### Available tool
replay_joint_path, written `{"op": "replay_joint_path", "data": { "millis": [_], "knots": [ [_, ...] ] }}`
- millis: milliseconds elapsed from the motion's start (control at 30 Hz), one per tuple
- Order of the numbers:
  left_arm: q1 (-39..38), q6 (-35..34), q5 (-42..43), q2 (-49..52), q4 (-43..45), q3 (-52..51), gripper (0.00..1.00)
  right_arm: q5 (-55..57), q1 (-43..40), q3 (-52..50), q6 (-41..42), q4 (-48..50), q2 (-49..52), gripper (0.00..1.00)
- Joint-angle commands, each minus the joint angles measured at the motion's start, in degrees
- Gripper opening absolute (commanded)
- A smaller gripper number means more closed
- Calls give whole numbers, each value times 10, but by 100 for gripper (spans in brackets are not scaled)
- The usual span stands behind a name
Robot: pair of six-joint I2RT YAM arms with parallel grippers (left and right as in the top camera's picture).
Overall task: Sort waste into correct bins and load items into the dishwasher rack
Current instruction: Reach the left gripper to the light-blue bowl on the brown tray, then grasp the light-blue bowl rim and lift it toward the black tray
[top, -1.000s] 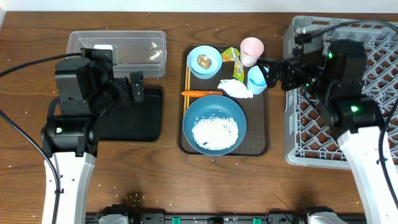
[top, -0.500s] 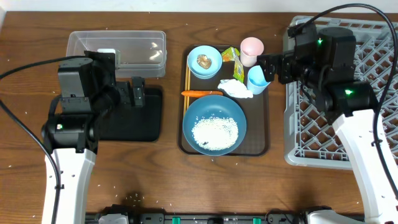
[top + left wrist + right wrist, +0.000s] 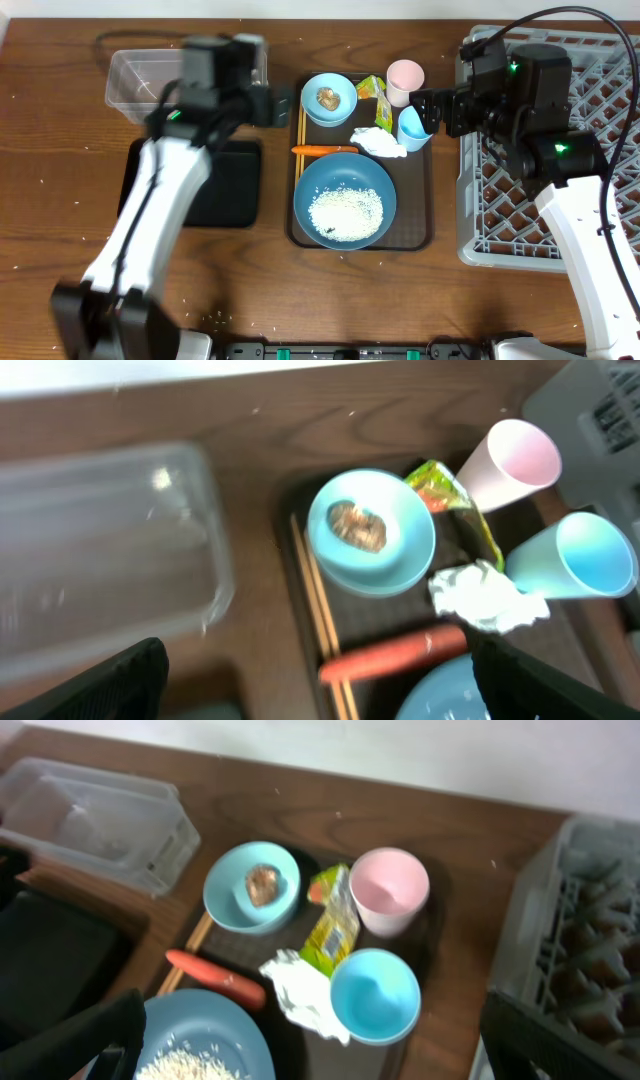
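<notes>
Both end effectors are gaping wide and gripping nothing. The left end effector (image 3: 280, 106) is hovering at the left edge of the serving tray (image 3: 425, 200), beside the small light-blue bowl (image 3: 340, 88) with the brownish food scrap (image 3: 327, 97) in it. The right end effector (image 3: 428, 110) is hanging just beside the light-blue cup (image 3: 411, 128).

All waste and dishes are sitting on that tray. Nothing is showing in the rack (image 3: 600, 150), clear tub (image 3: 135, 80) or black tray (image 3: 230, 195).

Risks you're facing:
- The pink cup (image 3: 405, 78) is crowding the light-blue one, so a wide approach could be tipping it.
- The tissue (image 3: 378, 143) and wrapper (image 3: 372, 90) are lying just beside the cups and could be dragged along.
- Racking the bowl with the scrap inside would be missorting.
- Tilting the blue dish (image 3: 344, 170) would be spilling rice (image 3: 346, 211) onto the surface.
- Both arms are converging on one tray, so they could be colliding.
</notes>
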Motion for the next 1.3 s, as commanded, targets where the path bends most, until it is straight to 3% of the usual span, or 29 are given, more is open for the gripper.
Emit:
{"op": "replay_joint_path", "data": {
  "millis": [0, 267, 533, 800, 1100, 1267],
  "knots": [
    [-55, 38, -91, 70, 0, 83, 98, 26, 5, 9, 4, -13, 0, 99],
    [-150, 98, -135, 227, 13, 183, 98, 40, 5, 9, 4, -28, 0, 99],
    [-182, 98, -167, 299, 51, 183, 76, 66, 5, 7, 3, -36, 1, 99],
    [-183, 94, -167, 337, 54, 183, 65, 66, 5, 7, 3, -47, 1, 98],
    [-183, 91, -162, 355, 58, 181, 45, 67, 5, 7, 3, -50, 1, 96],
    [-183, 91, -162, 358, 67, 171, 42, 67, 5, 6, 3, -51, 1, 96]
  ]
}}
